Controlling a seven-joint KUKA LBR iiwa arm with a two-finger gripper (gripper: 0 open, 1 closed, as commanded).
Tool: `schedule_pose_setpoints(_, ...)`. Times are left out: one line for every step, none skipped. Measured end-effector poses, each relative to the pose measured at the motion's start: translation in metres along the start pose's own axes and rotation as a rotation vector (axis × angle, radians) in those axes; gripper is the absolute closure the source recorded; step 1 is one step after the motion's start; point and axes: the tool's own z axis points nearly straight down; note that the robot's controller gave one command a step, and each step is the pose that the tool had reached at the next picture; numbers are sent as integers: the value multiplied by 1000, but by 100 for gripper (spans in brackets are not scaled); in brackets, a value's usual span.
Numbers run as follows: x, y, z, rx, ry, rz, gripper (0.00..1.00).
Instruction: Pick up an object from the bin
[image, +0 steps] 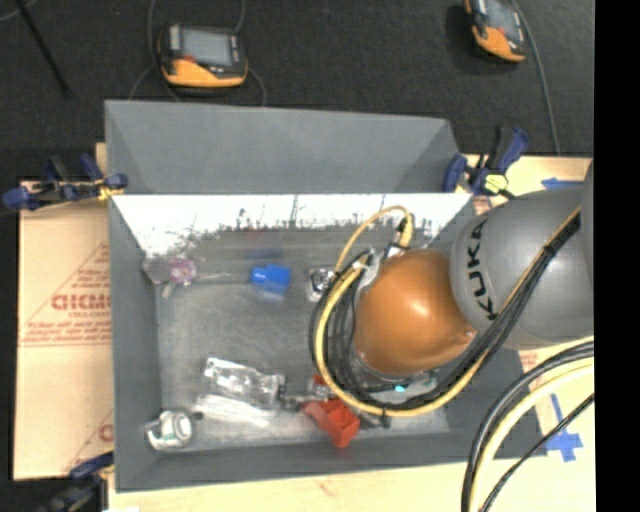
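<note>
Looking down, you saw the orange wrist cover (410, 310) over the right half of the bin (135, 330), the red piece (340, 424) lying just beside its lower-left edge by the front wall, and you could not tell the gripper's opening.

Orange dome cover (410, 310) and grey arm (520, 280) hide the right part of the grey metal bin's (140, 330) floor. Red blocky plastic thing (335, 422) at the near wall lies partly under the cables (328, 330). Small shiny thing (320, 282) left of cover: kind unclear.
</note>
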Motion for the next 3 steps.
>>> schedule_pose_setpoints(2,5,4,-17,10,2,100)
schedule_pose_setpoints(8,-19,-58,-10,11,0,100)
schedule_pose_setpoints(10,-23,-176,-9,10,-10,100)
